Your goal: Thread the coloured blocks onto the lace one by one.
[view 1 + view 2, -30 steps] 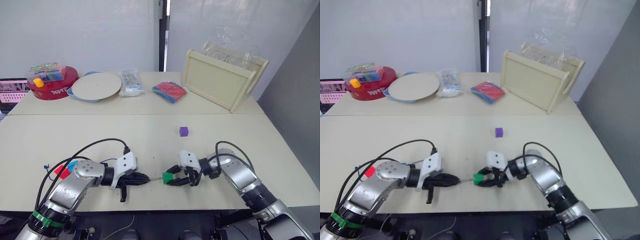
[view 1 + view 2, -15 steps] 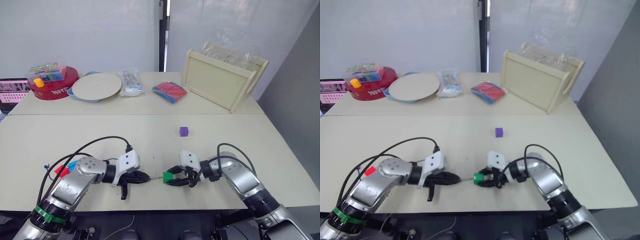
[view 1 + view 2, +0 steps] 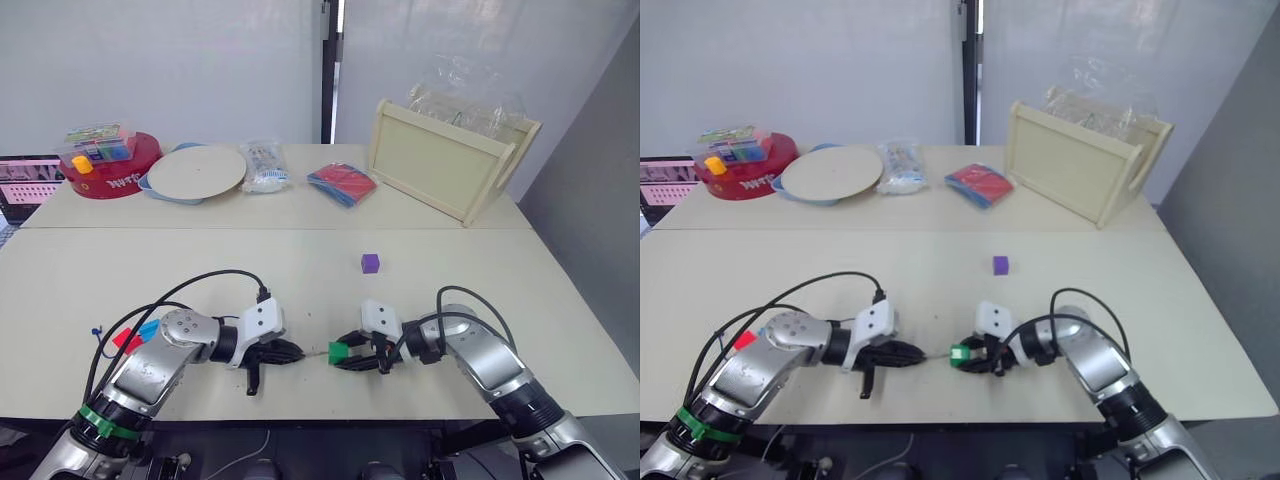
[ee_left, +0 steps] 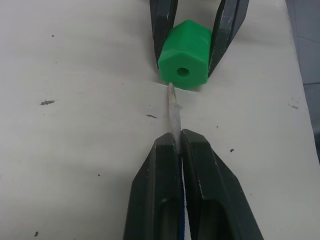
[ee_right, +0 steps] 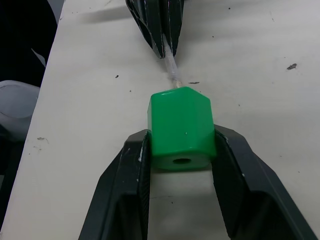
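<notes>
Table (image 3: 450, 270), lace tip (image 4: 173, 107) at gripped green block (image 4: 185, 61)

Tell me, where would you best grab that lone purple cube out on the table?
Probably by two opposite flat sides, coming straight down from above: the purple cube sits flat on the table, apart from everything else, so nothing blocks the fingers.

Lower left of the left eye view: the left arm hides most of the lace (image 4: 173, 107) and parts of the red block (image 3: 124, 341) and blue block (image 3: 147, 329)
</notes>
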